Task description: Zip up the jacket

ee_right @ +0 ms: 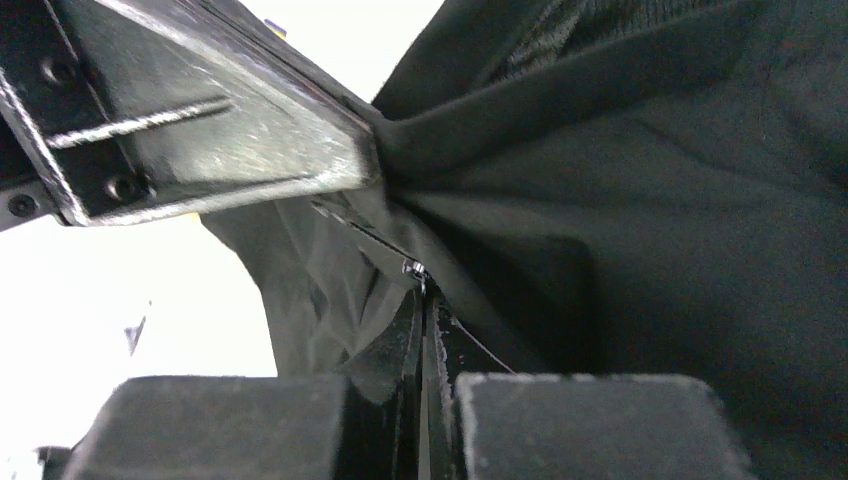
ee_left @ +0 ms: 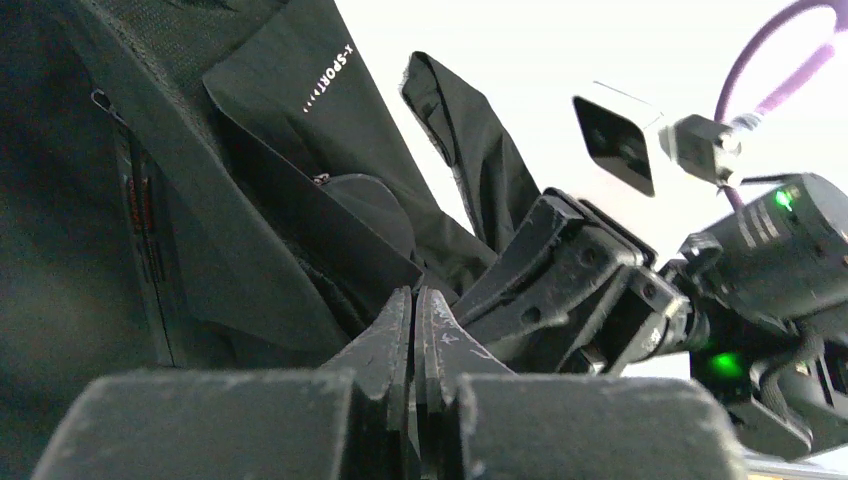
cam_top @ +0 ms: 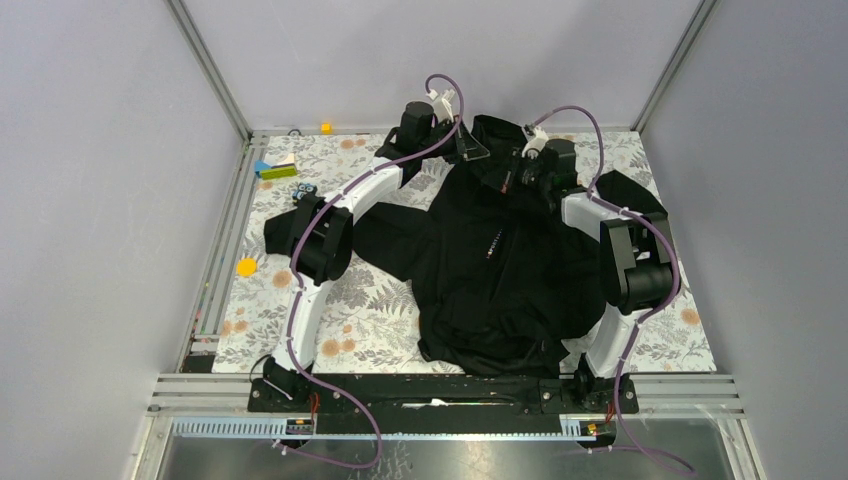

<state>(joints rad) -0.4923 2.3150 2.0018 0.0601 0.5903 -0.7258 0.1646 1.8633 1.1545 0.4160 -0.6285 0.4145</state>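
Observation:
The black jacket (cam_top: 500, 270) lies spread on the floral table cover, collar at the far side, with tiny coloured marks (cam_top: 492, 245) along its centre front. My left gripper (cam_top: 470, 148) is at the collar's left side. In the left wrist view its fingers (ee_left: 385, 340) are pressed together at a fold of jacket fabric (ee_left: 250, 230). My right gripper (cam_top: 520, 172) is at the collar's right side. In the right wrist view it (ee_right: 421, 300) is shut, with the small metal zipper pull (ee_right: 415, 268) at its tips. The fabric (ee_right: 620, 220) is pulled taut toward the left gripper's finger (ee_right: 200, 130).
A yellow disc (cam_top: 246, 267) lies left of the jacket. Green and blue blocks (cam_top: 275, 168) and a small dark object (cam_top: 305, 189) sit at the far left, and a yellow cube (cam_top: 326, 127) on the back rail. Grey walls enclose the table.

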